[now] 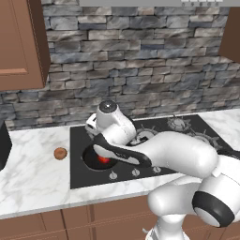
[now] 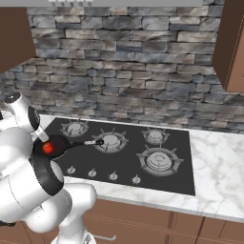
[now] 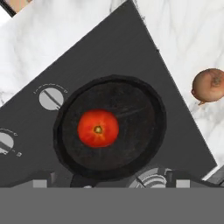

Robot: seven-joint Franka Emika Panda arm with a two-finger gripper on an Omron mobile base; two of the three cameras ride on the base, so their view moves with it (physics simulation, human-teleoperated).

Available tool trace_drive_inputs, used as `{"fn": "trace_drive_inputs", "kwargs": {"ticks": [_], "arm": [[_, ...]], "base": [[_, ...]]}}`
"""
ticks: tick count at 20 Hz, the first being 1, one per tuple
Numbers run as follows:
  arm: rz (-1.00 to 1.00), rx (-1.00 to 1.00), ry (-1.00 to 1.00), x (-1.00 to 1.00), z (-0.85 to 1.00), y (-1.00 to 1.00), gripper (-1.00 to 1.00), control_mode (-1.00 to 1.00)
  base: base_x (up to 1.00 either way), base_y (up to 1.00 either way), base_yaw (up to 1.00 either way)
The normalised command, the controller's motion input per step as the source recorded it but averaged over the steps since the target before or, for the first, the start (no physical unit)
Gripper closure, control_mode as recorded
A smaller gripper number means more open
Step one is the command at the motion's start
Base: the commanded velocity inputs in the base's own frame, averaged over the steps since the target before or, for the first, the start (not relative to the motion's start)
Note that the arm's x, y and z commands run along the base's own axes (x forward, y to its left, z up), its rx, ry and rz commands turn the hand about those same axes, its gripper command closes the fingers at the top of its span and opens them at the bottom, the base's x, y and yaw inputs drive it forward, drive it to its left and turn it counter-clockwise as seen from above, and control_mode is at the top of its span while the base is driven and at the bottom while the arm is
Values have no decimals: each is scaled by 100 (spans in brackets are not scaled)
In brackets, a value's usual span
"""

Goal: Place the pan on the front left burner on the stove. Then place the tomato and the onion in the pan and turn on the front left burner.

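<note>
The black pan sits on the stove at its front left corner and hides the front left burner beneath it. In its middle lies the red tomato, free of any grip, also seen as a tomato from the base. The pan's handle points right toward the middle burner. The tan onion rests on the marble counter left of the stove. My gripper hovers straight above the pan, open, its tips wide apart with nothing between them.
Silver knobs line the stove's front edge beside the pan. Other burners lie to the right. A wooden cabinet hangs at upper left. A dark appliance stands at the counter's left edge.
</note>
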Motion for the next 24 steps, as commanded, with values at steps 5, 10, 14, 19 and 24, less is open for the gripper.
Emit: {"fn": "trace_drive_inputs", "kwargs": {"ticks": [5,10,14,19,24], "arm": [[0,0,0,0,27,32,-100,-100],[25,-4,2,-2,1,15,-100,-100],[39,-9,0,-22,0,13,-100,-100],[36,-6,-6,-26,1,12,-100,-100],[30,-4,-17,-18,13,17,-100,-100]], "base": [[0,0,0],[0,0,0],[0,0,0],[0,0,0],[0,0,0]]}}
